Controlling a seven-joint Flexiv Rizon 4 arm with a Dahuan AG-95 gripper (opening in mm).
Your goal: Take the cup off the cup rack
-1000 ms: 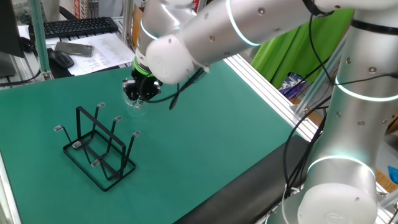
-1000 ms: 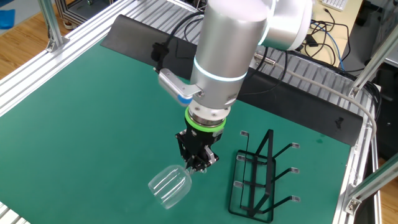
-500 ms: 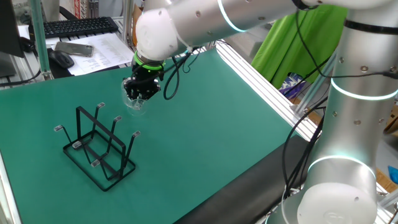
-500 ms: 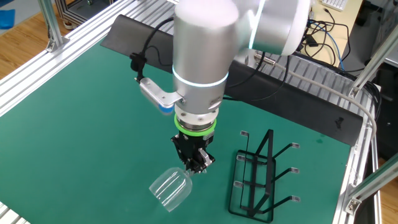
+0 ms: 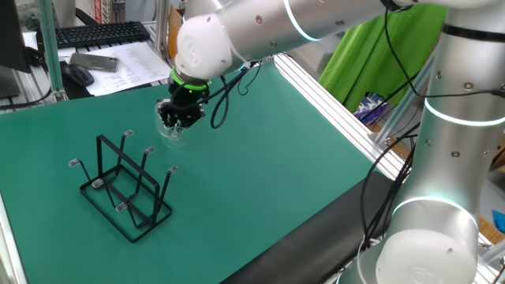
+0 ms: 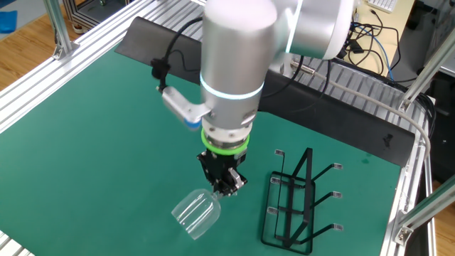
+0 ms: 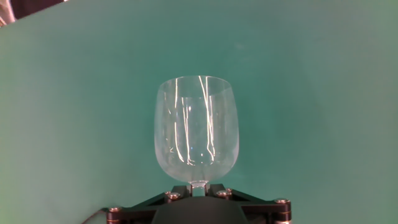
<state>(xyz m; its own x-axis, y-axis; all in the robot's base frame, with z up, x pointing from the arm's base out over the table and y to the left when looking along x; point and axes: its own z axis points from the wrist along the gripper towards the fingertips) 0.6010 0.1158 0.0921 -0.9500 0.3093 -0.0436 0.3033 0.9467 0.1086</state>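
Note:
The cup (image 7: pixel 196 127) is a clear stemmed wine glass held by its stem in my gripper (image 7: pixel 198 186), bowl pointing away from the hand over the green mat. In the other fixed view the cup (image 6: pixel 195 212) hangs tilted just below my gripper (image 6: pixel 222 183), left of the cup rack (image 6: pixel 293 203). In one fixed view the cup (image 5: pixel 171 131) sits under my gripper (image 5: pixel 180 114), beyond and to the right of the black wire cup rack (image 5: pixel 125 185). The rack's prongs are bare. The glass's foot is hidden by the jaws.
The green mat (image 5: pixel 260 158) covers the table. A keyboard (image 5: pixel 99 34), a mouse (image 5: pixel 79 75) and papers lie past its far edge. Aluminium frame rails (image 6: pixel 92 50) run along the sides. Cables (image 6: pixel 370 35) hang behind the table.
The wrist has turned a little and the arm's upper links have shifted. The gripper and the cup stay in nearly the same place beside the rack.

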